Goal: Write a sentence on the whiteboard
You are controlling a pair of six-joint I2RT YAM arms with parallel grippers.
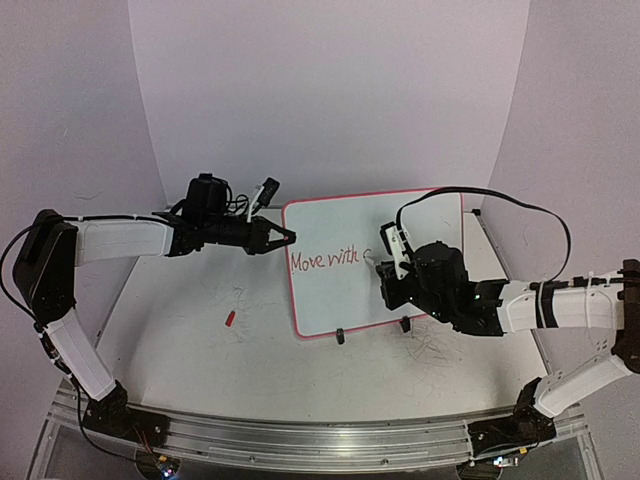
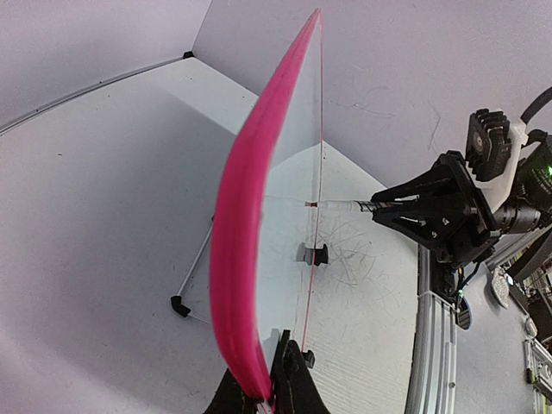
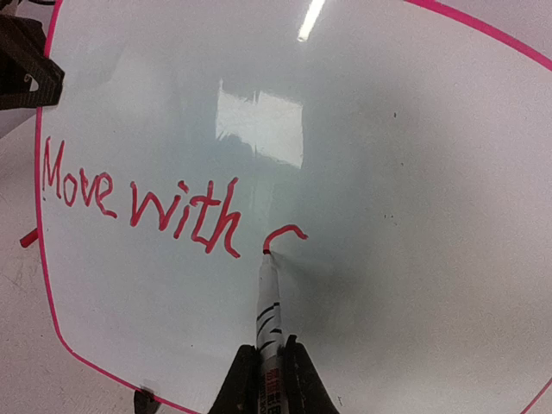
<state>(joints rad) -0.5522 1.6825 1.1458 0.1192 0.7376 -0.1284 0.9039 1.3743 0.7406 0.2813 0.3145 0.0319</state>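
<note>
While the whiteboard point(image 1: 400, 225) stands tilted up on the table point(image 1: 200, 370), right of ctr, propped on two small black clip feet point(image 1: 340, 336) at its bottom rim, the left gripper point(image 1: 288, 238) is pinched tight on the board's left edge toward the top. Its wrist cam shows the fingers point(image 2: 293, 390) clamped on either side of the pink-red rim. The right gripper point(image 3: 269, 371) is closed narrow on a marker point(image 3: 269, 302), w/ the barrel sticking out fwd btw the jaws & the red tip touching the glossy face. The sentence point(image 3: 138, 198) runs in thin red hand-lettering across the board's left half, roughly mid-height. It reads "Move with", then one curved hook-like stroke just to the right, w/ the marker tip at that stroke's lower-left end. The lettering starts just inside the left rim, near where the left gripper holds. The upper part of the board shows light glare. From the left wrist cam the board is seen nearly edge-on, & the right gripper w/ the marker points at its front face. A small red piece point(image 1: 230, 319) lies on the table left of the board, well apart from it, below the left arm. Grey scribble marks point(image 1: 435, 350) show on the table in front of the board's lower right corner, by the right arm.
</note>
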